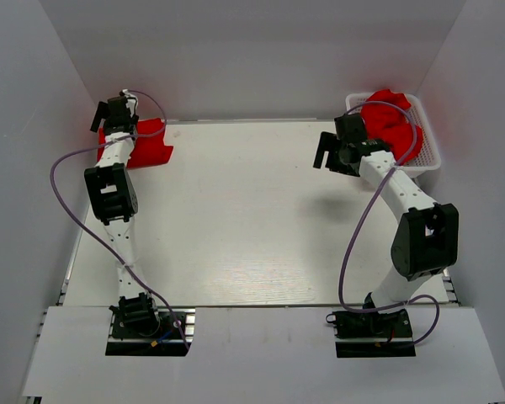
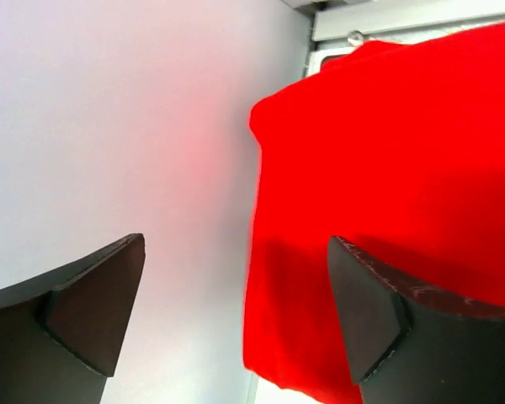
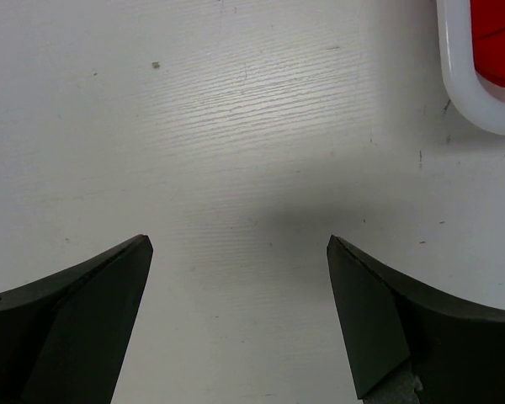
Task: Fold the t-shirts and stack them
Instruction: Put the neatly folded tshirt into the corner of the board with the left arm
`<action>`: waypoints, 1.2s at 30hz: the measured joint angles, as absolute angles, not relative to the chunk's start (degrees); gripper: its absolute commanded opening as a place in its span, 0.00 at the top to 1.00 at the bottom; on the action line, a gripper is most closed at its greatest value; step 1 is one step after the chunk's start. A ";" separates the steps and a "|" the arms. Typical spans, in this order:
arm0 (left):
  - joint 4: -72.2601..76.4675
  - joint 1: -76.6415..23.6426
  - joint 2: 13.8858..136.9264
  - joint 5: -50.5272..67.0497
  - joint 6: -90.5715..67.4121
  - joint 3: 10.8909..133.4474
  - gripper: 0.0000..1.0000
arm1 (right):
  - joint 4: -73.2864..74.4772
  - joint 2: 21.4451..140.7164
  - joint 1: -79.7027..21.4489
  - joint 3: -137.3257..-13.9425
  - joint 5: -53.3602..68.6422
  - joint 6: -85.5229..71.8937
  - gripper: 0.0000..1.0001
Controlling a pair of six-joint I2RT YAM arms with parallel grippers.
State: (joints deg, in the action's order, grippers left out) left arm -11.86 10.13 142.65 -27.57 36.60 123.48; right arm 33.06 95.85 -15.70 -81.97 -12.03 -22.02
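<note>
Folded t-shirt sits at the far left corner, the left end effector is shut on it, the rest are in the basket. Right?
No: the left wrist view shows the left end effector open, gripping nothing. The folded t-shirt does sit at the far left corner, the other t-shirts in the basket.

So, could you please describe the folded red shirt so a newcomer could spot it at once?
Look at the white table and go to its far left corner. There lies a bright red cloth t-shirt, folded flat. The other red shirts sit crumpled in the white plastic lattice basket at the far right.
</note>
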 measured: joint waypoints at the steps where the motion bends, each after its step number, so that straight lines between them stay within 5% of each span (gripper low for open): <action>1: -11.18 10.13 142.65 -28.08 36.10 123.50 0.00 | 33.08 95.94 -15.70 -81.97 -11.75 -22.04 0.10; 10: -16.10 9.39 139.81 -23.88 28.67 124.18 0.00 | 31.97 95.37 -15.70 -80.86 -8.62 -22.26 0.10; 16: -29.23 7.25 130.41 -9.39 14.59 124.09 0.00 | 29.19 89.30 -15.70 -74.54 -7.31 -23.59 0.10; 29: -29.58 -15.42 88.58 6.22 -9.47 76.62 0.00 | 22.72 71.79 -15.70 -53.28 -5.10 -26.50 0.10; 36: -37.41 -21.56 75.75 -0.43 -15.73 60.45 0.00 | 20.01 62.00 -15.70 -45.32 -3.53 -27.05 0.10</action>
